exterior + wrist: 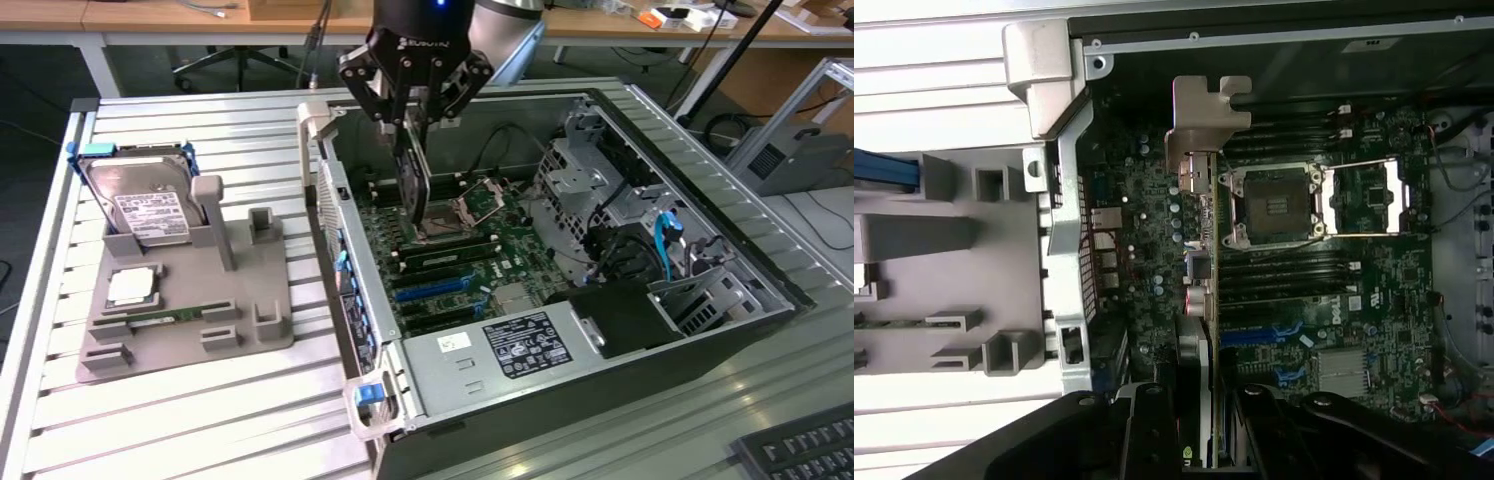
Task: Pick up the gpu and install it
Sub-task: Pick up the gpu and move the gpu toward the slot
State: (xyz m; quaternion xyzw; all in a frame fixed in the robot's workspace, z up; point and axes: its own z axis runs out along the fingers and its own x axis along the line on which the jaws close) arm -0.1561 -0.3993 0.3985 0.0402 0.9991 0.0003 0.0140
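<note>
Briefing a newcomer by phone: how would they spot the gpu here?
Find the open computer case on the slatted table. The gripper hangs over its motherboard, clamped on the gpu, a thin dark card seen edge-on. Unlike the parts fixed inside, it stands upright with a silver bracket at one end.

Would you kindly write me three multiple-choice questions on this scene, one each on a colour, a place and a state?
1. What colour is the carrier around the hard drive?
A. Blue
B. Red
C. Yellow

2. Where is the gpu?
A. Beside the hard drive
B. Inside the open case, over the motherboard
C. Under the hard drive

3. How is the end effector?
A. Open and empty
B. Shut on the gpu
C. Shut on the hard drive

Answers:
1 A, blue rails frame the drive.
2 B, the card hangs on edge between the case walls.
3 B, its fingers clamp the card's upper edge.
</note>
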